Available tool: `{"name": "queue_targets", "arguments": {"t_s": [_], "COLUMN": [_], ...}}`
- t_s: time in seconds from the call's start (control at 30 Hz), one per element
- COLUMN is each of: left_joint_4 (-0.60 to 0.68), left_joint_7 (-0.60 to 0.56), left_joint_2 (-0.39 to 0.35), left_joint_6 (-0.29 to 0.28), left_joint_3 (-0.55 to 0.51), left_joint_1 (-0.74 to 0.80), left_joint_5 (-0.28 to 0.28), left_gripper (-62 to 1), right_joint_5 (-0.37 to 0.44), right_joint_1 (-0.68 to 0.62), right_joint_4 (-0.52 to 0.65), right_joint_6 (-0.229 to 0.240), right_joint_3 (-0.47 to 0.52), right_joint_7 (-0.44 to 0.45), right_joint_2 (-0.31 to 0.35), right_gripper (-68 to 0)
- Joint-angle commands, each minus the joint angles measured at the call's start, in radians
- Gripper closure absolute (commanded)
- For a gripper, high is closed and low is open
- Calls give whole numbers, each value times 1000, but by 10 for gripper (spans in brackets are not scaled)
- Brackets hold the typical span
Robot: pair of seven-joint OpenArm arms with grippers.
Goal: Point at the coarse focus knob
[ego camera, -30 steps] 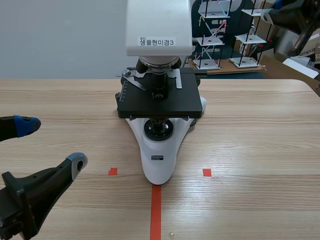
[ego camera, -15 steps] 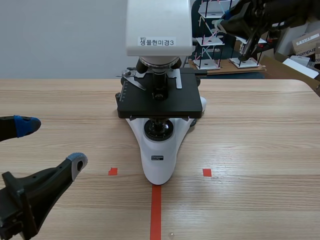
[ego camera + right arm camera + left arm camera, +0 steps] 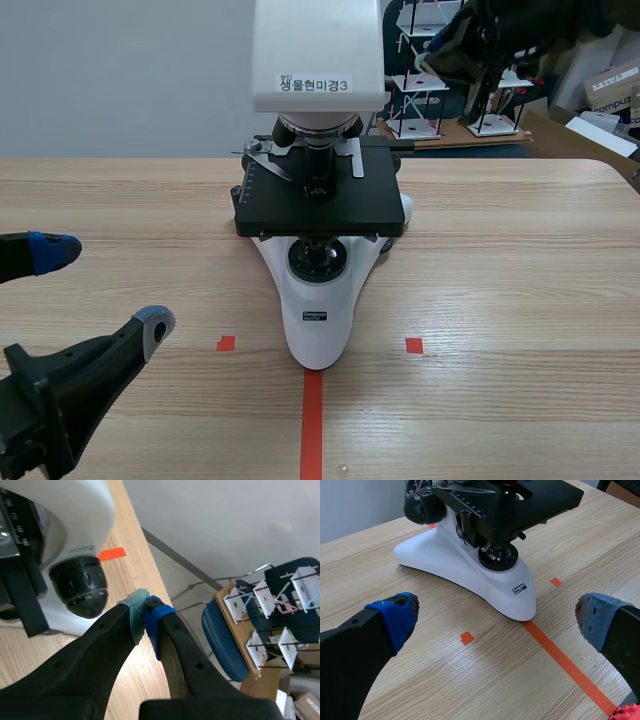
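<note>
Two thick fingers of the right gripper (image 3: 146, 611) are pressed together, grey-green pad against blue pad, with nothing caught between them. Ahead of those tips and a little to one side in the right wrist view is the coarse focus knob (image 3: 80, 587), a black ridged dial with fine graduation marks. It sticks out from the white body of the microscope (image 3: 318, 300), low down beside the black stage (image 3: 320, 210). The tips do not touch the knob. The scene view shows the right arm (image 3: 500, 30) high at the far right, level with the microscope's white head (image 3: 318, 50) and well above the table (image 3: 520, 280).

The left gripper (image 3: 497, 622) hangs low near the robot's edge of the table, its two fingers, one blue-padded and one grey-padded, spread wide apart and holding nothing. Between them, farther ahead, the microscope's rounded white foot rests on the end of an orange-red tape line (image 3: 565, 660), with small tape squares on either side. A matching black knob (image 3: 422, 507) shows on the microscope's other side in the left wrist view.

Beyond the table's far edge stand a blue chair (image 3: 225, 635) and a wooden board carrying small wire-and-card models (image 3: 420, 90).
</note>
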Motion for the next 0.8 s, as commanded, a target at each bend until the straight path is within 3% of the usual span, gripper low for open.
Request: {"name": "queue_targets", "arguments": {"t_s": [0.0, 0.77], "left_joint_4": [23, 23], "left_joint_7": [-13, -13], "left_joint_2": [2, 2], "left_joint_6": [-1, -1], "left_joint_3": [1, 1], "left_joint_1": [0, 0], "left_joint_5": [-6, -6], "left_gripper": [-623, -623], "right_joint_5": [8, 10], "right_joint_1": [29, 29], "right_joint_4": [8, 8], "right_joint_6": [-4, -4], "right_joint_3": [5, 3], "right_joint_7": [5, 0], "right_joint_2": [-4, -12], "right_gripper": [-17, -17]}}
